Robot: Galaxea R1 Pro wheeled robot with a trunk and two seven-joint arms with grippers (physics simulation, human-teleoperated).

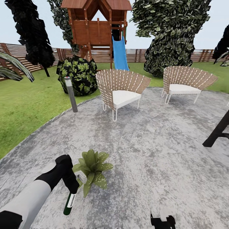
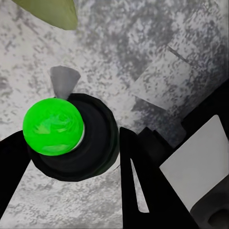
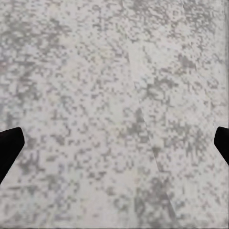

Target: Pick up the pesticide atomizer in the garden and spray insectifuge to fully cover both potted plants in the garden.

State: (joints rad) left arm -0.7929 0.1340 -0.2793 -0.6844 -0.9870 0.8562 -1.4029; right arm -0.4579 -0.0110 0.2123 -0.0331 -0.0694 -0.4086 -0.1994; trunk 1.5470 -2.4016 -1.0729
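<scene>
On the grey paving of the garden, a potted plant (image 1: pixel 93 167) spreads low green pointed leaves. My left gripper (image 1: pixel 72 186) is shut on the pesticide atomizer (image 1: pixel 69 203), a dark-green bottle with a white label, right beside the plant. Its pale grey spray head (image 1: pixel 81 176) points at the leaves, touching or nearly so. In the left wrist view the atomizer (image 2: pixel 53 126) shows end-on as a bright green disc between my black fingers (image 2: pixel 143 181), with a leaf (image 2: pixel 50 12) beyond. My right gripper (image 1: pixel 163 221) (image 3: pixel 114 145) is open over bare paving.
Two wicker chairs (image 1: pixel 121 87) (image 1: pixel 186 82) stand on the far paving. A grey bollard light (image 1: pixel 71 94) and a shrub (image 1: pixel 78 74) mark the lawn edge. A wooden playhouse with a blue slide (image 1: pixel 120 54) is behind. A dark furniture leg (image 1: pixel 218 130) juts in at right.
</scene>
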